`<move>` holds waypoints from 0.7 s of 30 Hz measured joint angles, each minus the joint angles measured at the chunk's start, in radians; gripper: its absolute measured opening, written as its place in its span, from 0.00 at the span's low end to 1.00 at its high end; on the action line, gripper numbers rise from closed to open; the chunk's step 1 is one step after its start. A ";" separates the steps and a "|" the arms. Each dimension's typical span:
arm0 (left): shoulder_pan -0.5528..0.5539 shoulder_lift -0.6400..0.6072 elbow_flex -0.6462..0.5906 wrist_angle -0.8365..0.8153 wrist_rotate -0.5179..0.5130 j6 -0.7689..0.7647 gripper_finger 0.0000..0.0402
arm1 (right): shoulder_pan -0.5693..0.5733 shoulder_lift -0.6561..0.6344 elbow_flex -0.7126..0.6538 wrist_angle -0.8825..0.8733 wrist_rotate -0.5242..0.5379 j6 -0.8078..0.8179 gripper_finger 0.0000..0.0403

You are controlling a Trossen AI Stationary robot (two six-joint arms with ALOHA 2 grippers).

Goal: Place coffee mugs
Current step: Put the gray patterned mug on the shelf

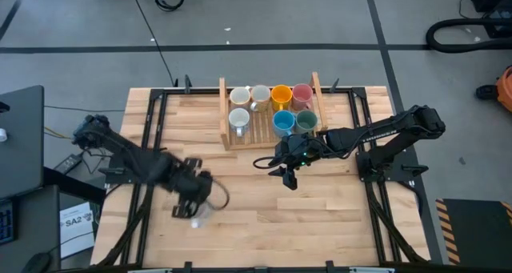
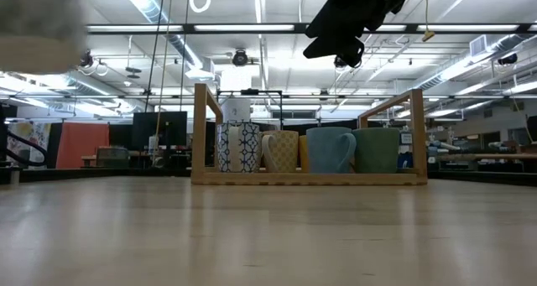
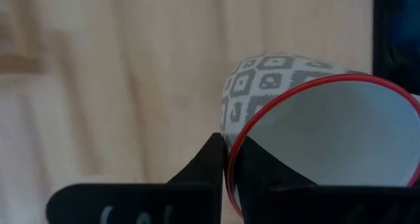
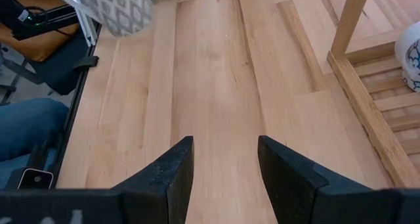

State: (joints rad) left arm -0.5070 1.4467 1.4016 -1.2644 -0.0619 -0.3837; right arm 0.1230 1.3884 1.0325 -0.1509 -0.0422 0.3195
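A grey-and-white patterned mug with a red rim sits in my left gripper, over the table's left near part. It shows blurred and high in the low view and far off in the right wrist view. Several mugs stand on their bases in the wooden rack: three white, orange, pink, blue and teal-green. My right gripper hangs open in front of the rack, over bare table. My left gripper is shut on the patterned mug at its red rim. One finger lies on the outer wall and the other is inside the mouth. The mug is lifted clear of the table and tilted, mouth turned toward the wrist.
The rack's near rail and corner post stand close to my right gripper. A blue-patterned white mug sits just inside that corner. Open wooden table lies between the two arms and toward the near edge.
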 joint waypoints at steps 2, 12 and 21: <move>0.064 0.000 0.053 -0.025 -0.019 0.050 0.06 | 0.000 0.000 0.000 0.000 0.000 0.000 0.43; 0.450 0.000 0.228 -0.017 -0.059 0.356 0.06 | 0.000 0.000 0.000 0.000 0.000 0.000 0.43; 0.784 0.028 0.236 0.161 -0.078 0.624 0.06 | 0.000 0.000 0.000 0.000 0.000 0.000 0.43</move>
State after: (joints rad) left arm 0.2765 1.4748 1.6375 -1.1029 -0.1397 0.2406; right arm 0.1230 1.3884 1.0325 -0.1509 -0.0422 0.3195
